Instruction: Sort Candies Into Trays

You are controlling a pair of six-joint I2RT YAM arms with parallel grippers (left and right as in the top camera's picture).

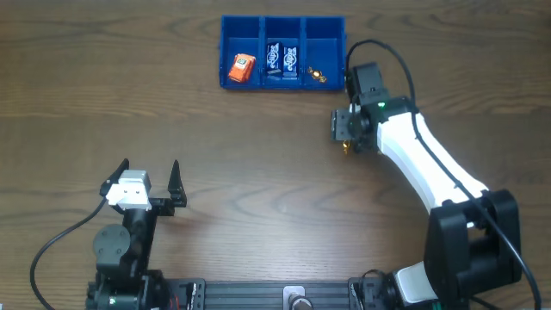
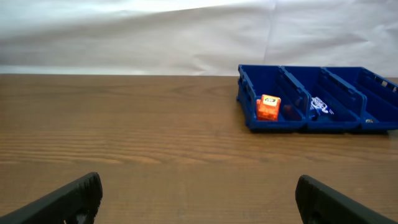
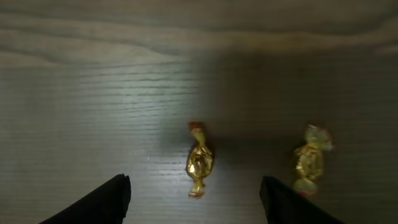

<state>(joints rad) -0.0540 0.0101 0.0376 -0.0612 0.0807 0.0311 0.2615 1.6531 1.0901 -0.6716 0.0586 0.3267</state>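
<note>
So there's a blue three-slot tray [image 1: 284, 21] on the wooden table [image 1: 258, 172]. Its left slot has an orange candy [image 1: 244, 70], the middle has blue-and-white wrapped candies [image 1: 281, 58], and the right has a gold candy [image 1: 317, 75]. The right gripper [image 1: 343, 131] hangs just off the tray's right end. The left gripper [image 1: 150, 164], fingers spread, sits well away from it.

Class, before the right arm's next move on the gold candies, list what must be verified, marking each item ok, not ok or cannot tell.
1. Right gripper open: ok.
2. One gold candy lies on the table between its fingers: ok.
3. Second gold candy clear of the fingers: cannot tell; it lies close by one.
4. Blue tray, compartment nearest the right arm, holding a matching gold candy, has room: ok.
5. Left gripper open, empty, far from the tray: ok.
</note>
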